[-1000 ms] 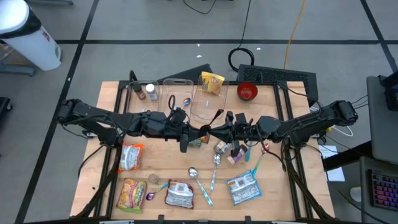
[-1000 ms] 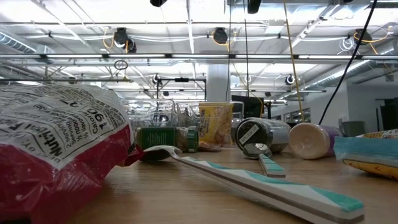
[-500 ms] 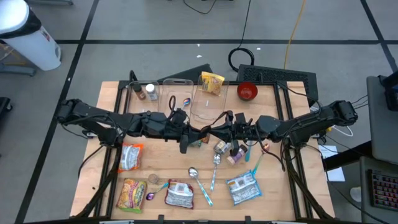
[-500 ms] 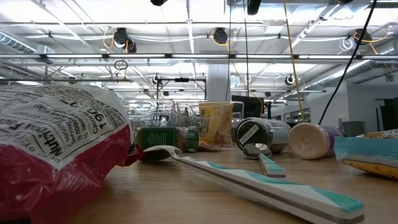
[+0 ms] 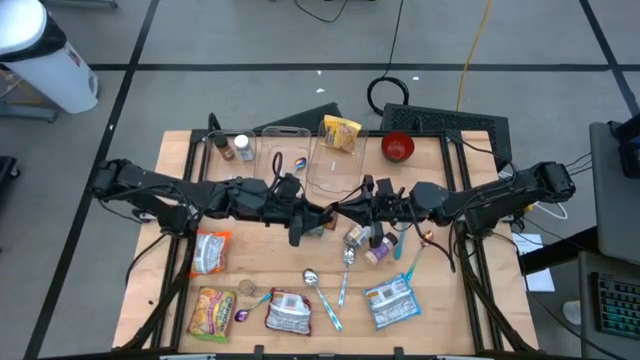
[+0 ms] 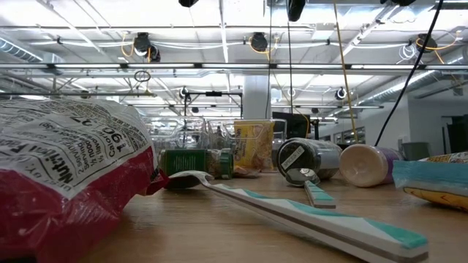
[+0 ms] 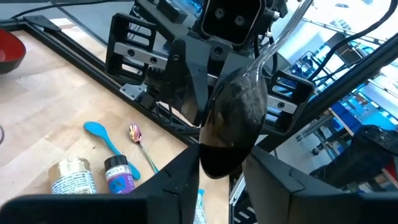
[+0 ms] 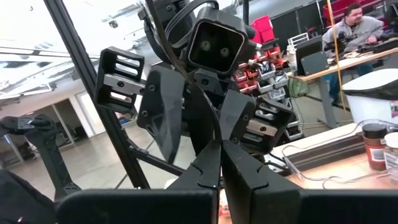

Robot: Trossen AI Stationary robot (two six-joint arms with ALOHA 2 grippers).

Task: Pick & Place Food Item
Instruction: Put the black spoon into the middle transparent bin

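You have four food packets on the counter: one yellow [image 5: 341,133] at twelve o'clock, one orange-and-white [image 5: 211,250] at nine, one yellow-and-red [image 5: 210,312] and one red-and-silver [image 5: 288,313] at seven. A blue-and-white pouch [image 5: 390,303] lies at five. Count one red bowl [image 5: 397,147] at one o'clock, and two small jars [image 5: 232,147] at eleven.

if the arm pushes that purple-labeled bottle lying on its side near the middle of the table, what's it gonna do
The purple-labeled bottle lies on its side and looks round, so a sideways push would probably roll it rather than slide it. It sits close to a jar and spoon, so it may bump them. It looks small, so it is probably light.
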